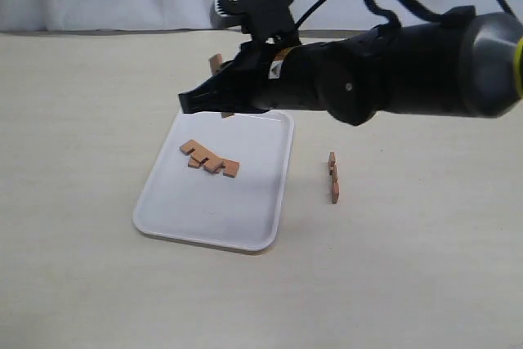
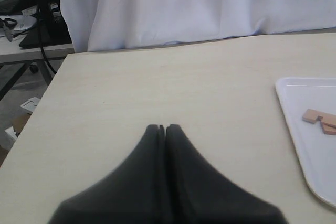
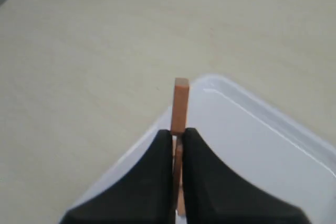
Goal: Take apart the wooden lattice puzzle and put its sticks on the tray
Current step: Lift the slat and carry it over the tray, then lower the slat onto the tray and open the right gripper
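Observation:
The white tray (image 1: pixel 245 218) lies on the table with two notched sticks (image 1: pixel 209 159) flat on it, touching each other. My right gripper (image 1: pixel 196 100) hangs above the tray's far edge, shut on a third stick (image 3: pixel 180 103) that stands out past the fingertips over the tray (image 3: pixel 252 145). Another stick (image 1: pixel 333 177) rests on the table to the right of the tray. The assembled lattice puzzle is not in view. My left gripper (image 2: pixel 164 128) is shut and empty over bare table, with the tray (image 2: pixel 310 150) and its sticks (image 2: pixel 320 119) off to its side.
The beige table (image 1: pixel 90 120) surrounds the tray. A white curtain (image 2: pixel 184 3) hangs behind the table's far edge. Past the table's side edge, clutter and cables (image 2: pixel 21 24) sit on a lower bench. The right arm's bulky black body (image 1: pixel 392 71) spans the upper right.

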